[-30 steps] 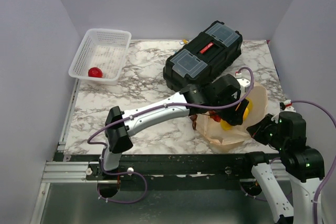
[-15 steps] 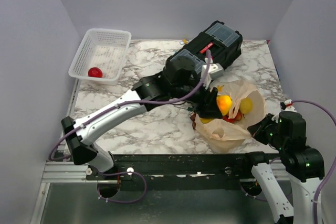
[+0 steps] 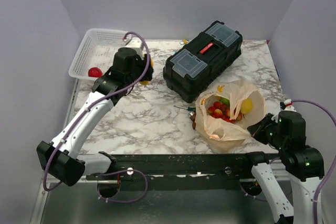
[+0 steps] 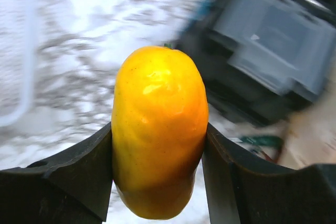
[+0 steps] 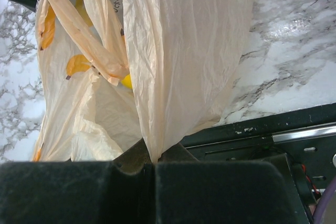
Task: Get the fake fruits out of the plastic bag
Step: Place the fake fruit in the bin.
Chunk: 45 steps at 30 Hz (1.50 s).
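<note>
Swung away from the mouth of the plastic bag [image 3: 233, 129] since half a second ago, the left gripper [image 4: 158, 148] now hangs over the marble table [image 3: 152, 114] at about 10 o'clock, just beside the near right corner of the white mesh basket [image 3: 107, 36]. Its fingers [image 4: 79, 177] clamp an orange-yellow oval fruit [image 4: 157, 103], which stands upright between them with both sides touching the pads. Behind it the left wrist view is blurred, with the black toolbox [image 3: 205, 59] towards 1 o'clock of that view. From above, the toolbox lies aslant at about 1 o'clock on the table, apart from the bag. The bag sits at about 4 o'clock and has not shifted. Its mouth gapes upward and shows a red berry cluster [image 3: 218, 110], a green round fruit [image 3: 224, 100] and a yellow fruit [image 3: 245, 106] inside. The right gripper [image 5: 154, 167] is at the bag's 4 o'clock edge, by the near rim of the table, with its jaws pressed together on a fold of the thin crinkled plastic. The right wrist view shows the bag's loop handle and yellow marks [image 5: 77, 64] above the pinch. A red apple [image 3: 95, 72] lies in the basket's near left corner, as it did before.
</note>
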Each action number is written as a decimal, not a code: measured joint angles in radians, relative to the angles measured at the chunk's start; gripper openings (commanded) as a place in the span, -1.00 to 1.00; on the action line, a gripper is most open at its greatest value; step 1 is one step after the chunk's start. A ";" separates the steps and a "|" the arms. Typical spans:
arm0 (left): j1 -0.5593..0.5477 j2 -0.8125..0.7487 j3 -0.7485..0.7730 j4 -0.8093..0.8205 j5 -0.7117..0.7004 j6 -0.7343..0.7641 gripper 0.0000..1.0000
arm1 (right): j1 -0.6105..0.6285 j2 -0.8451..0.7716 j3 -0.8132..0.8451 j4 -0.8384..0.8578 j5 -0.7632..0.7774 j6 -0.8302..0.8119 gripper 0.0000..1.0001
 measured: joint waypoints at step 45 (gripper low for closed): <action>0.698 1.061 0.789 -0.346 0.029 -0.175 -0.33 | 0.000 0.027 -0.005 0.014 -0.021 -0.002 -0.99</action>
